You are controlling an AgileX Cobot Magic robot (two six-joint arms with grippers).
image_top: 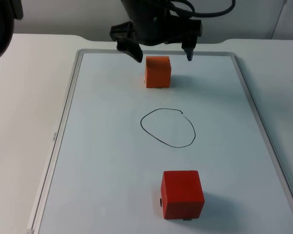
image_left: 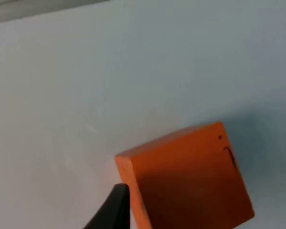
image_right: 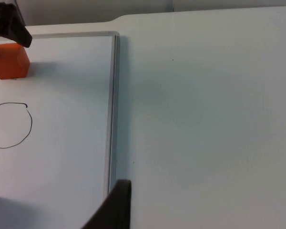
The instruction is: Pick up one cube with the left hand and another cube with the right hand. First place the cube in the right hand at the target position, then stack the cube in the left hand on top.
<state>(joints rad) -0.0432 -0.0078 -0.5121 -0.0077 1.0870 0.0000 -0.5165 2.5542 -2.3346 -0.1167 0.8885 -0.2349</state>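
Note:
An orange cube (image_top: 157, 71) sits at the far end of the whiteboard (image_top: 63, 127). My left gripper (image_top: 161, 54) hangs open just above and behind it, one finger on each side of the cube's top, not touching. In the left wrist view the orange cube (image_left: 186, 179) is close, with a black fingertip (image_left: 115, 206) beside its edge. A red cube (image_top: 182, 193) rests at the near end. Between the cubes is a hand-drawn black circle (image_top: 167, 127) with nothing in it. My right gripper (image_right: 115, 202) waits over the bare table to the right of the board; from there the orange cube (image_right: 10, 60) is visible.
The whiteboard has a raised metal rim (image_right: 113, 109) running along its right side. White table (image_right: 205, 119) spreads beyond it. A grey wall (image_top: 63, 14) closes the far side of the table.

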